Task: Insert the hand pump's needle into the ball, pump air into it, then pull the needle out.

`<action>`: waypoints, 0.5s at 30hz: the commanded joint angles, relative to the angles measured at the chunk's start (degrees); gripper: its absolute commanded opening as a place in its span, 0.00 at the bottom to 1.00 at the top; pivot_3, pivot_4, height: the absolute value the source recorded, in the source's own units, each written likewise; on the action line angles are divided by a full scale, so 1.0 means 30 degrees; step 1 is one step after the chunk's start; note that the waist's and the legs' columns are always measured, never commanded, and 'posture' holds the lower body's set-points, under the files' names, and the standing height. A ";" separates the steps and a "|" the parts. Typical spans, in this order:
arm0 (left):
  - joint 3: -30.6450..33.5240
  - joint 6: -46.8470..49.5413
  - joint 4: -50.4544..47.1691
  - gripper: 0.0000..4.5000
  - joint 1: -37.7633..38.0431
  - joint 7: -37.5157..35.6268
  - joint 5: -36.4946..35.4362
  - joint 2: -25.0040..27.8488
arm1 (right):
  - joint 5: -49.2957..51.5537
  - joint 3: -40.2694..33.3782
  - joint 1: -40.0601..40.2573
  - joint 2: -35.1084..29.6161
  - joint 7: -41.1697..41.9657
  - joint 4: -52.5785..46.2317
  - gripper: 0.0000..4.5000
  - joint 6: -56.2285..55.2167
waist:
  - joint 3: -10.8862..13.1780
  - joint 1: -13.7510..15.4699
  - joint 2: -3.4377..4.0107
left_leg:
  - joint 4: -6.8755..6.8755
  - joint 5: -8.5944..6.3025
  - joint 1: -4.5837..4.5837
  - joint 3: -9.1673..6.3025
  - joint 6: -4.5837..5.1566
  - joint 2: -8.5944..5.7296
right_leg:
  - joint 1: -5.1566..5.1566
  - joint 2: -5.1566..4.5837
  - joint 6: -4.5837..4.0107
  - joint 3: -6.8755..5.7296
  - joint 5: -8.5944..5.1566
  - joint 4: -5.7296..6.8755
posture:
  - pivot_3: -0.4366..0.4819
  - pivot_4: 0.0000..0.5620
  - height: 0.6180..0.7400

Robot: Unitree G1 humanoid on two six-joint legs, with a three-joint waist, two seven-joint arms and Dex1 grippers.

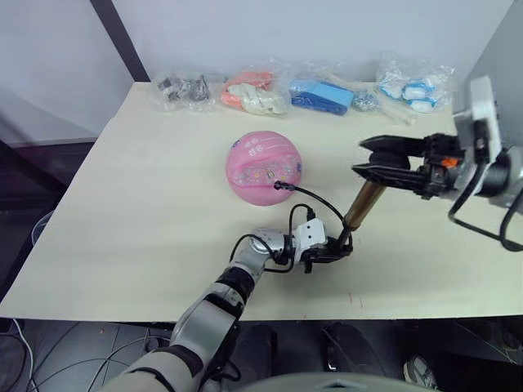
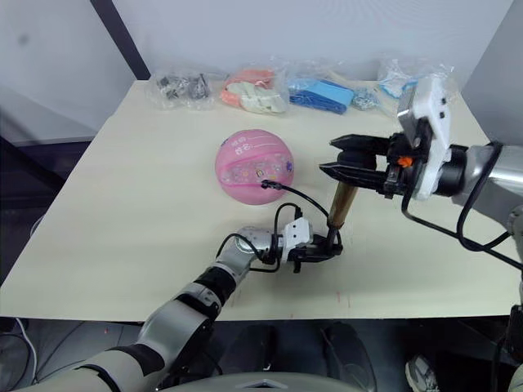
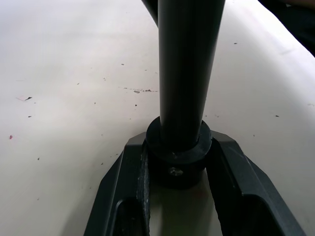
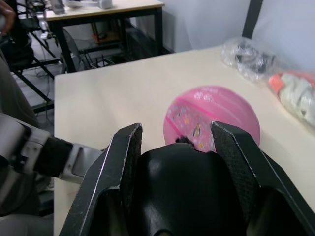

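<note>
I find the ball [image 1: 265, 168] sitting near the middle of the table [image 1: 122, 229], with the thin black hose [image 1: 315, 196] running from its near face down to the foot of the hand pump [image 1: 359, 208]. The needle end meets the ball's skin, so I judge insertion done (how deep it sits I cannot confirm).

The pump stands tilted, its base on the table. My left end effector [image 1: 331, 249] is closed on the black base cap, which the left wrist view shows held between both fingers. My right end effector [image 2: 347, 170] is at the top of the pump; the right wrist view shows the black handle seated between its fingers, and I read that as a closed grip on the handle.

Status: the pumping phase is in hand. The ball looks fairly round, so I cannot judge how much air is left to give. Withdrawal of the needle remains outstanding.

Clearance: the pump base sits close to the table's near edge, which is the point to watch if the base slides. The bagged items [image 1: 261, 91] lie along the far edge, well apart from the ball. Open table lies to the left of the ball and between ball and pump, crossed only by the hose. The hose has slack, so a vertical stroke should not tug the ball.
</note>
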 commanded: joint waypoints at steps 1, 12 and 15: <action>-0.0030 0.0456 0.0933 0.25 0.0684 -0.0046 0.0545 0.0879 | 0.1010 -0.1371 -0.1287 -0.0459 -0.0582 0.0165 0.39 0.0111 | 0.0000 -0.0003 -0.0001 | -0.0001 0.0000 0.0001 0.0003 0.0000 0.0000 | -0.0001 0.0000 -0.0001 0.0001 0.0000 0.0003 | 0.48 0.27 0.99; 0.0081 0.0588 0.0232 0.25 0.1102 0.0067 0.0571 0.0870 | 0.0914 0.0689 -0.0775 0.0945 -0.1469 -0.0459 0.39 0.0367 | 0.0001 0.0021 -0.0006 | -0.0001 0.0000 -0.0020 0.0035 0.0000 0.0010 | -0.0032 -0.0005 -0.0002 0.0028 0.0001 0.0009 | 0.48 0.27 0.99; 0.0093 0.0625 0.0118 0.25 0.1098 0.0166 0.0554 0.0783 | -0.0573 0.1859 0.0908 0.1605 -0.1324 -0.1069 0.39 -0.0366 | -0.0016 0.0017 -0.0031 | -0.0003 0.0000 -0.0003 0.0037 0.0001 0.0018 | -0.0025 0.0004 -0.0001 0.0026 0.0001 0.0016 | 0.48 0.27 0.99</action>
